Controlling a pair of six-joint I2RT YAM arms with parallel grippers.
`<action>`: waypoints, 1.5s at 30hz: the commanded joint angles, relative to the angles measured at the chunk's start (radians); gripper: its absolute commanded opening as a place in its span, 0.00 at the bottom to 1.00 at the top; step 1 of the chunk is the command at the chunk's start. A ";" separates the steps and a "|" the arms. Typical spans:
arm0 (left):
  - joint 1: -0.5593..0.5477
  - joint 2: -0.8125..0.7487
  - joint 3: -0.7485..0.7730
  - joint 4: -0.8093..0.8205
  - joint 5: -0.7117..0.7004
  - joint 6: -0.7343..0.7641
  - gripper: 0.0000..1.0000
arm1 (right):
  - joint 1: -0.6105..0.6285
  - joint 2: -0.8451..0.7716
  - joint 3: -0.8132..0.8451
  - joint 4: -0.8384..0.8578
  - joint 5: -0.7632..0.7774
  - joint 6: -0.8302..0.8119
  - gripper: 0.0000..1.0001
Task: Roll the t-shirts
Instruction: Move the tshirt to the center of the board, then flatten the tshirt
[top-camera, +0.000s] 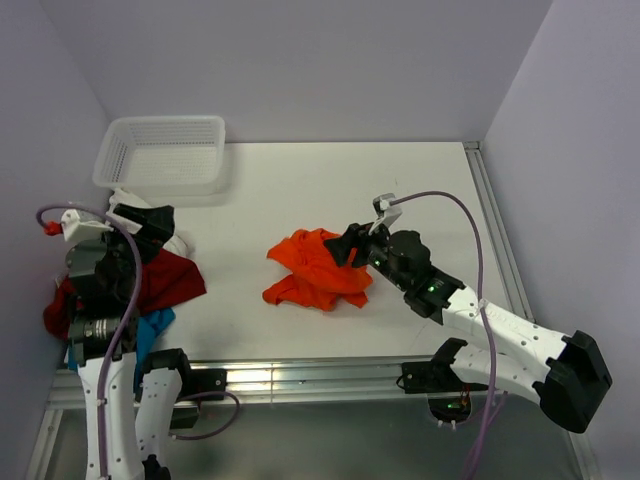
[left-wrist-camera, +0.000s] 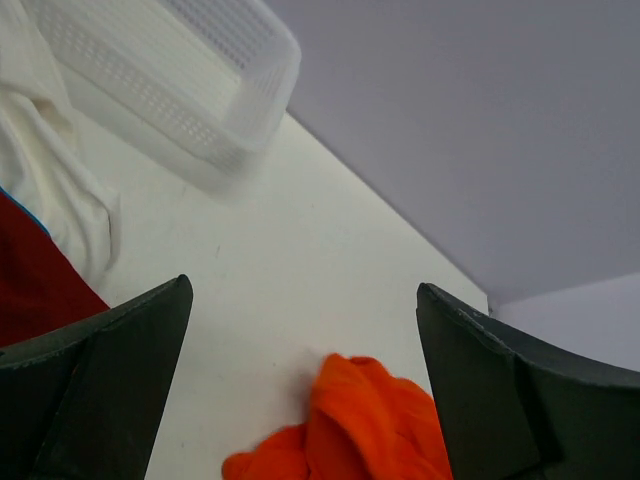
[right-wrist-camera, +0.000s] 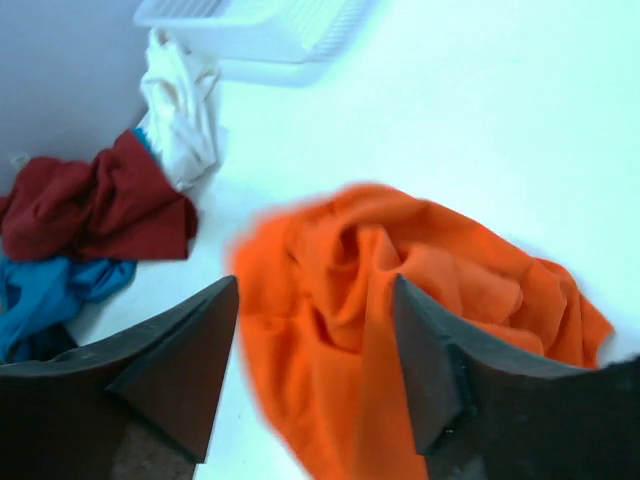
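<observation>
A bright orange t-shirt (top-camera: 315, 270) lies crumpled in the middle of the table. My right gripper (top-camera: 350, 245) hovers over its right side. In the right wrist view its jaws (right-wrist-camera: 315, 300) stand open, with the orange cloth (right-wrist-camera: 400, 290) lying under and between them, gripped by neither finger. My left gripper (top-camera: 150, 222) is at the far left above a pile of t-shirts: dark red (top-camera: 165, 280), blue (top-camera: 150, 330) and white (top-camera: 180, 243). It (left-wrist-camera: 305, 350) is wide open and empty, and the orange t-shirt (left-wrist-camera: 360, 425) shows farther off between its fingers.
A white mesh basket (top-camera: 160, 150) stands at the back left, next to the pile. It also shows in both wrist views, basket (left-wrist-camera: 180, 70) and basket (right-wrist-camera: 260, 20). Walls close in at the left, back and right. A metal rail runs along the table's right edge (top-camera: 495, 230).
</observation>
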 joint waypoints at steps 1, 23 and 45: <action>-0.010 0.048 -0.049 0.082 0.134 0.021 1.00 | 0.001 -0.036 -0.025 -0.011 0.109 0.030 0.71; -0.634 0.440 -0.247 0.398 -0.316 -0.018 0.96 | 0.148 0.150 -0.189 -0.022 0.354 0.178 0.67; -0.633 0.220 -0.391 0.432 -0.463 0.018 0.84 | 0.197 0.016 -0.411 0.014 0.442 0.413 0.65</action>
